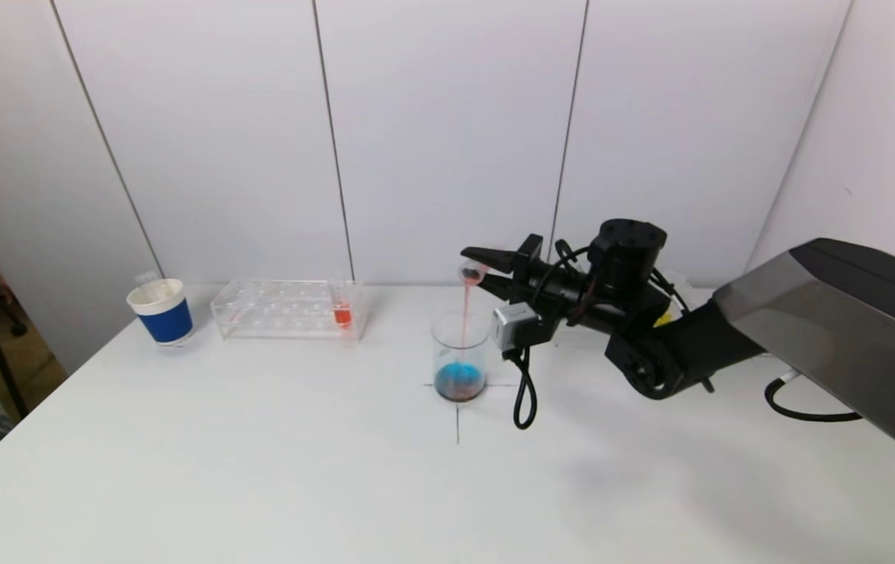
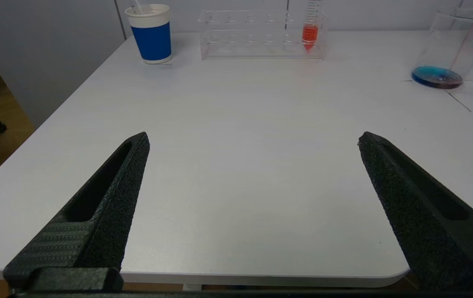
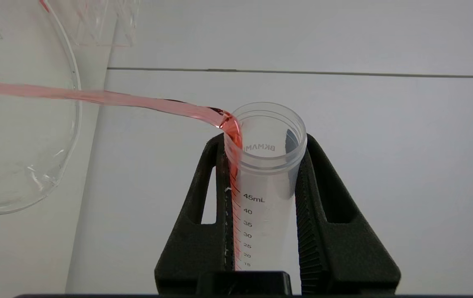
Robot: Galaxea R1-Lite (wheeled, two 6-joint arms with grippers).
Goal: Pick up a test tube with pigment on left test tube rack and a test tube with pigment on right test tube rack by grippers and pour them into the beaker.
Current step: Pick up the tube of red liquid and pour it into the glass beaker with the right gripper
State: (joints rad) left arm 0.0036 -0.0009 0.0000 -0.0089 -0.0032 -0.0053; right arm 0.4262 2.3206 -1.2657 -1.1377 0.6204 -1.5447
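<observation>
1. Red pigment stream (image 1: 465,309) falls from tipped test tube (image 3: 261,178) into beaker (image 1: 460,356), which holds blue liquid at table centre.
2. Right gripper (image 3: 261,145) jaws pinch the tube above beaker.
3. Left gripper (image 2: 253,140) jaws spread, empty, held above table (image 2: 236,124).
4. Left test tube rack (image 1: 291,309) holds one red tube.

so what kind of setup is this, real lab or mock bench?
Most likely a mock chemistry bench in a plain test room: a white table against bare wall panels, with a clear test tube rack and a beaker. The right pincer is pouring red liquid from a graduated tube into it.
</observation>
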